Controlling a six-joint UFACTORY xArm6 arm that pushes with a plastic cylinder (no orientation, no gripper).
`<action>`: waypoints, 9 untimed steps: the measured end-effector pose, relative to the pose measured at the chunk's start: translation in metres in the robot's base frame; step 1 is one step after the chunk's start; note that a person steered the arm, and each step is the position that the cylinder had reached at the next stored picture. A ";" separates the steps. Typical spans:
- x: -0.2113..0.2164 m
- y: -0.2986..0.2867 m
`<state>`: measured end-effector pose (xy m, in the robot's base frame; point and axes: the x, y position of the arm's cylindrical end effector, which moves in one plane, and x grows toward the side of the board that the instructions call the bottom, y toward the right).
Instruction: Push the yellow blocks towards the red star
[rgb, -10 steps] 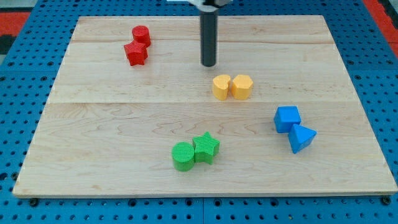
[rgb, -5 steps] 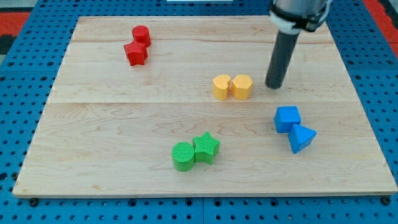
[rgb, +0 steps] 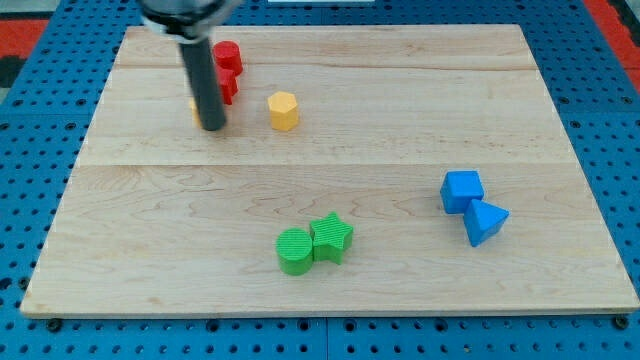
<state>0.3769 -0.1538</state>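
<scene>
My tip rests on the board at the upper left, just below the red star, which the rod partly hides. A red cylinder stands right above the star. One yellow block, six-sided, stands apart to the right of the star and of my tip. A second yellow block shows only as a sliver at the rod's left edge, close to the star; its shape is hidden.
A green cylinder and a green star touch each other at the bottom middle. A blue cube and a blue triangular block sit together at the right. The wooden board lies on a blue pegboard.
The rod swept from the right of the yellow pair to the upper left. Both yellow blocks moved up and left; they have separated, one beside the red star, one farther right.
</scene>
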 end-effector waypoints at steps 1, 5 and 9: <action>0.021 -0.006; -0.042 0.063; 0.009 0.111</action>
